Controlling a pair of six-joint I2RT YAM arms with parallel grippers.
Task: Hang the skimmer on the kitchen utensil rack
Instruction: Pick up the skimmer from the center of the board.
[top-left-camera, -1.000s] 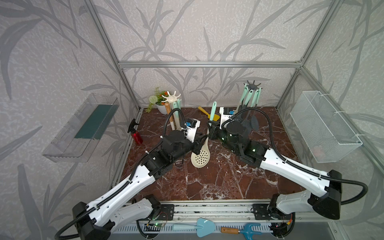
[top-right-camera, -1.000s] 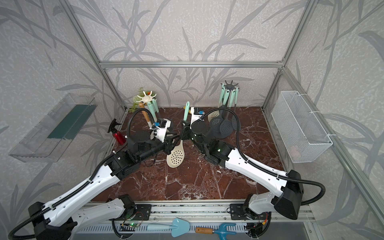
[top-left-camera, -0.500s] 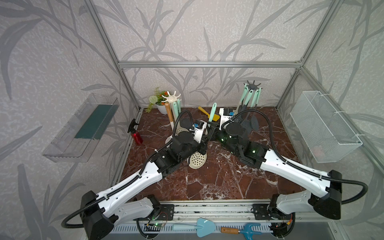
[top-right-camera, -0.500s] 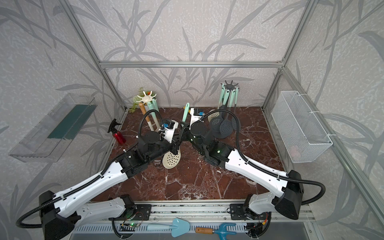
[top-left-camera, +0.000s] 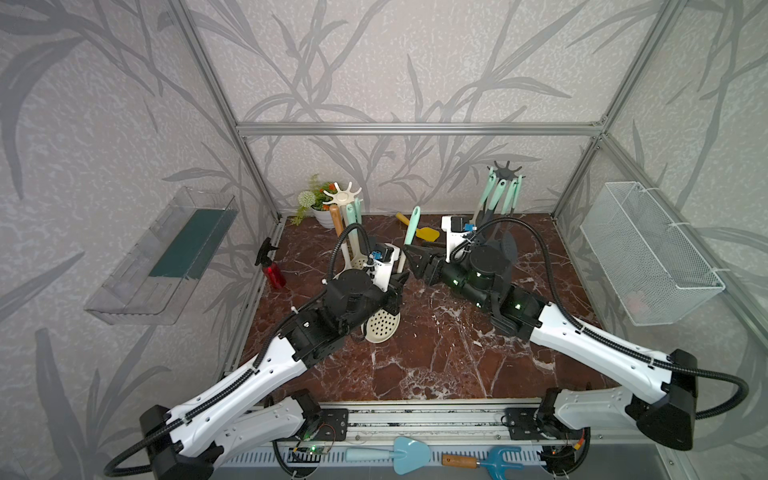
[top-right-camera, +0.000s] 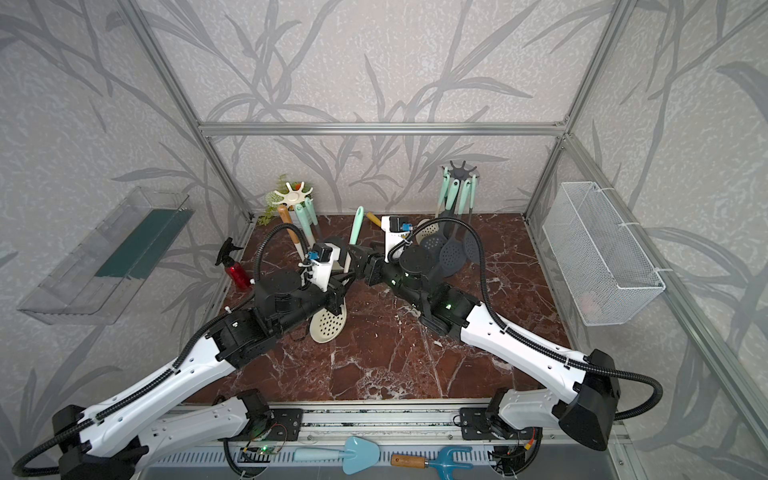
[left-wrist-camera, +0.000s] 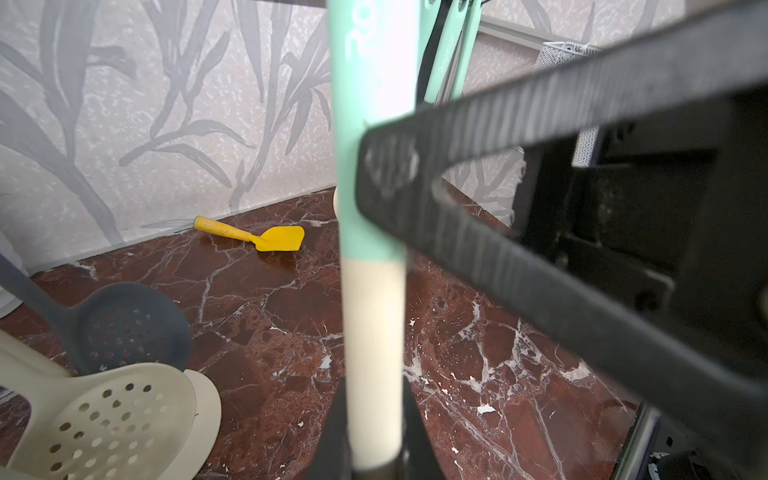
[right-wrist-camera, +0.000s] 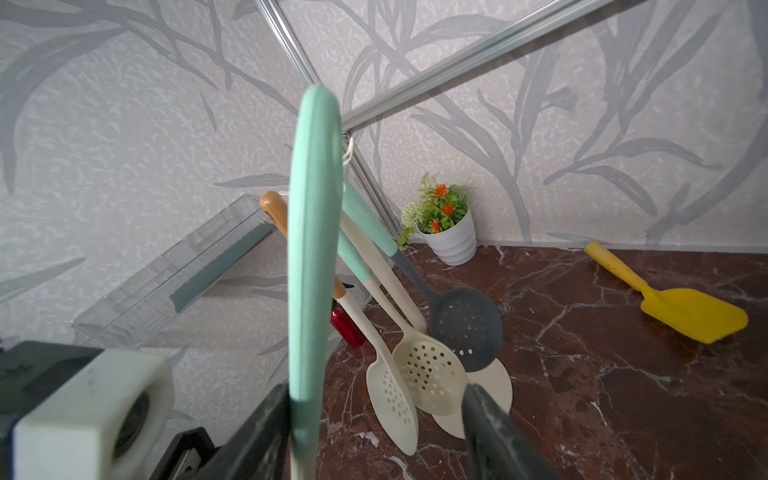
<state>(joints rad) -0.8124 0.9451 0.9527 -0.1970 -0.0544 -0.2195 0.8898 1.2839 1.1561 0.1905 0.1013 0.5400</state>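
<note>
Two robot arms meet over the middle of a dark red, white-veined marble tabletop (top-left-camera: 436, 353). The left end effector (top-left-camera: 397, 286) is clamped on the cream shaft of the skimmer (top-left-camera: 381, 328). The skimmer stands nearly upright, with its perforated cream head low and its mint handle pointing up.

In both top views the left arm covers part of the head, and the wrist camera hides the middle of the shaft. Whether the head touches the tabletop cannot be told.

The right end effector (right-wrist-camera: 376, 399) has its jaws apart around the mint handle. In the right wrist view one finger lies against the handle and the other stands clear. In the left wrist view a blurred black finger (left-wrist-camera: 540, 270) crosses the frame and blocks much of the scene.

- A cream utensil rack (top-left-camera: 341, 195) stands at the back left, with spoons and skimmers hanging from it.
- A dark utensil rack (top-left-camera: 505, 170) stands at the back right, partly hidden by the right arm.
- A yellow spatula (top-left-camera: 424, 232) lies between the racks.
- A red spray bottle (top-left-camera: 274, 272) and a potted plant (top-left-camera: 316, 203) are near the left wall.

The walls carry grey leaf-patterned paper inside an aluminium frame. A clear shelf (top-left-camera: 166, 257) hangs on the left wall and a wire basket (top-left-camera: 648, 249) on the right — something pale pink inside the basket is too faint to identify.
</note>
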